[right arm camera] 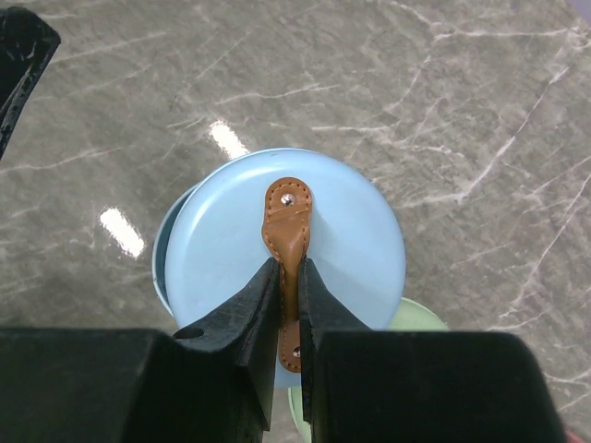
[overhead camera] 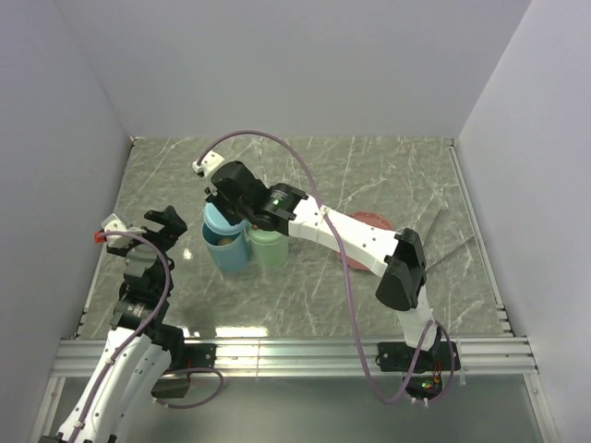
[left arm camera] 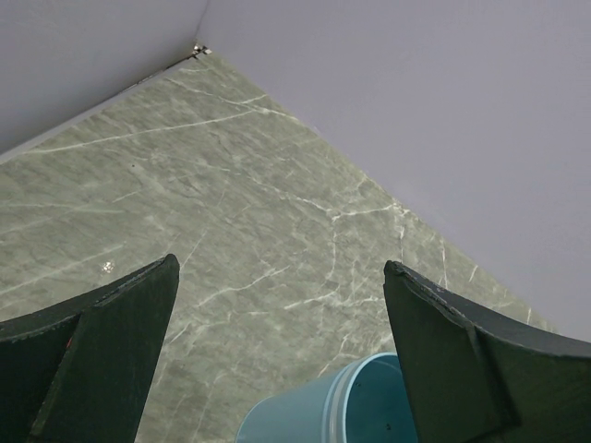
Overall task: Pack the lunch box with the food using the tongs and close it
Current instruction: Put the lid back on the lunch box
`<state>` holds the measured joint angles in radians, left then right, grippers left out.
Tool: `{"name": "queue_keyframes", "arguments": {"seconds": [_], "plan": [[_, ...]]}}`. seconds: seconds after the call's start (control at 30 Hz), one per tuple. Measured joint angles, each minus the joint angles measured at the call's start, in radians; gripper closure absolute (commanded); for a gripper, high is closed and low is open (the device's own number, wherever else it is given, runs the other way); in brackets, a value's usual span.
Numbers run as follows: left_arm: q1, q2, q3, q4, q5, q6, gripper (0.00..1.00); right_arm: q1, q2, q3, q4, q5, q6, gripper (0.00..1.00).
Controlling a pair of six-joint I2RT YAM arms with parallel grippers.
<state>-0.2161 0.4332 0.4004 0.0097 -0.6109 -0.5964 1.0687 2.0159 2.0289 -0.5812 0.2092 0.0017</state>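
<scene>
The lunch box is a blue round tub point(overhead camera: 233, 255) with a green tub point(overhead camera: 270, 247) touching its right side. My right gripper point(right arm camera: 288, 272) is shut on the brown leather strap point(right arm camera: 287, 217) of the blue lid point(right arm camera: 351, 231) and holds the lid just over the blue tub, shifted slightly right so the tub's left rim point(right arm camera: 161, 263) shows. Something brown, perhaps food point(overhead camera: 224, 239), shows inside under the lid. My left gripper point(overhead camera: 157, 221) stands open left of the blue tub point(left arm camera: 314, 415), holding nothing. The tongs are on the right side of the table.
A pink plate point(overhead camera: 374, 221) lies behind the right arm's forearm, mostly hidden. The green tub's rim point(right arm camera: 420, 316) peeks out beside the lid. White walls enclose the marble table on three sides, and a metal rail runs along the near edge.
</scene>
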Motion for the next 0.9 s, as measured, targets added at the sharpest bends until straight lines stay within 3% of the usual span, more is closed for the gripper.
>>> {"name": "queue_keyframes", "arguments": {"seconds": [0.9], "plan": [[0.000,0.001,-0.003,0.008,0.011,0.000,0.01,0.022,0.103,0.046,-0.016,-0.072,-0.002,1.00]]}}
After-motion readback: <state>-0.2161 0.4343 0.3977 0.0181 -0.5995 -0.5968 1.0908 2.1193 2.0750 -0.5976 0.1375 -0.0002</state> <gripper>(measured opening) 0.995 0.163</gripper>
